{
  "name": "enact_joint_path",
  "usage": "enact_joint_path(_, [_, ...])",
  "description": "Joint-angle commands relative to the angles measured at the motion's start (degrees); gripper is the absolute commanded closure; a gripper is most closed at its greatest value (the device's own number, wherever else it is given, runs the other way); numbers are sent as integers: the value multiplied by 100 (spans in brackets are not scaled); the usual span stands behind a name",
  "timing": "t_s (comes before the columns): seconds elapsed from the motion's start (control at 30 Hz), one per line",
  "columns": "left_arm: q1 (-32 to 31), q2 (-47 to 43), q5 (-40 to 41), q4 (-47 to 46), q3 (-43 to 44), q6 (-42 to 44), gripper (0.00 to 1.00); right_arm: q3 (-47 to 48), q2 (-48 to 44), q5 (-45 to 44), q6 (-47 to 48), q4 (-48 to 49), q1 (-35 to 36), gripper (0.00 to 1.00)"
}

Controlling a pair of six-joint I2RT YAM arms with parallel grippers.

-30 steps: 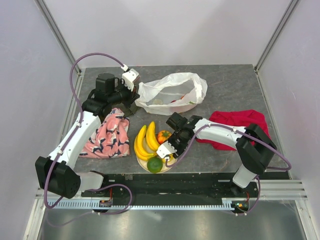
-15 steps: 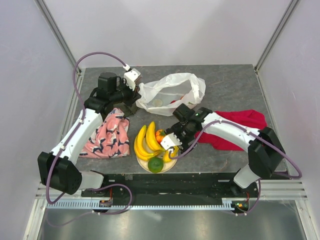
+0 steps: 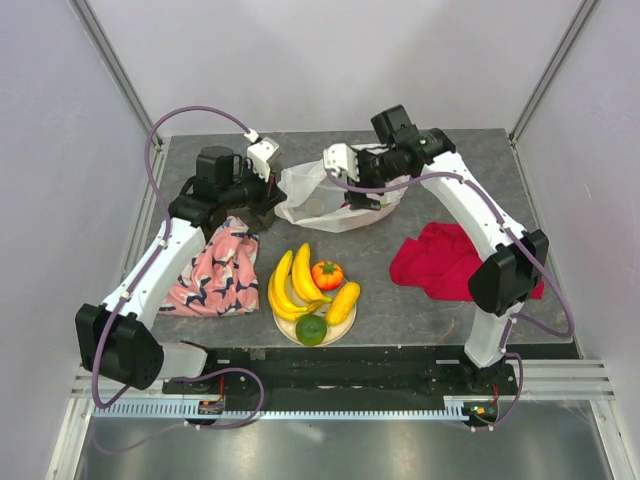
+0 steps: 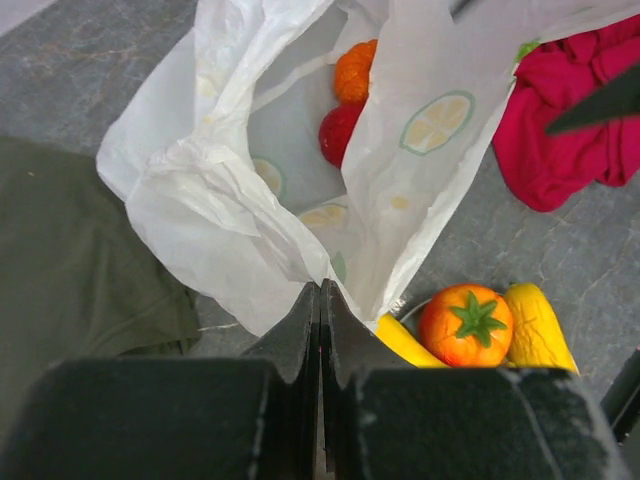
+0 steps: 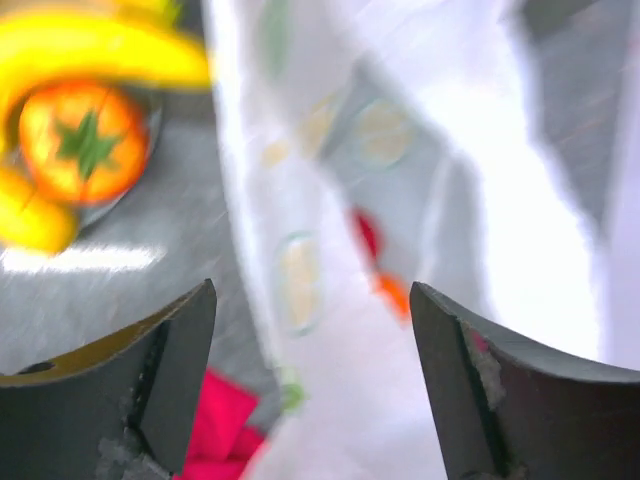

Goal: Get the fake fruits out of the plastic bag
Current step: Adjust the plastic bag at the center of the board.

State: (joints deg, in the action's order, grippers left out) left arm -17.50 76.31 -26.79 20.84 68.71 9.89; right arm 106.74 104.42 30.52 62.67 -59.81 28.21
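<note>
- Your left end effector (image 4: pixel 320 312) pinches the plastic bag (image 4: pixel 250 215) by its rim, likely to anchor the mouth open.
- Your right end effector (image 5: pixel 310 292) hovers with its fingers spread, ready for the red apple (image 4: pixel 340 132).

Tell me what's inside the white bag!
Inside the white bag sit one orange fruit and one red fruit. The crinkly folds hide whatever else may lie deeper.

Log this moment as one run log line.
left gripper shut on plastic bag | right gripper open above bag | red apple, orange fruit inside bag
</note>
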Motion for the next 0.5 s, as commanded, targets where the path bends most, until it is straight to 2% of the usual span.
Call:
enact_joint_path(0.0, [-69, -204, -336, -45, -278, -321, 98, 709, 473, 727, -1036, -182, -34, 26])
enact_joint_path(0.03, [-87, -205, -353, -36, -322, -321, 98, 551, 517, 614, -1517, 377, -43, 30])
enact_joint_path(0.07, [-113, -205, -362, -36, -392, -338, 98, 332, 535, 474, -1730, 704, -35, 34])
enact_joint_path(0.1, [-131, -196, -362, -45, -428, -339, 98, -114, 596, 185, -1863, 1004, -35, 44])
enact_joint_path(0.13, [-149, -187, -362, -71, -463, -373, 98, -310, 649, 17, -2003, 1424, -26, 47])
enact_joint_path(0.2, [-149, -187, -327, -115, -534, -409, 99, -722, 877, -692, -2136, 1560, 0, 58])
enact_joint_path(0.3, [-149, -239, -257, -107, -613, -365, 99, -1294, 783, -1311, -2330, 1613, -25, 66])
enact_joint_path(0.47, [-149, -284, -292, -71, -771, -224, 99, -2516, -227, -1207, -2189, 1718, -78, 64])
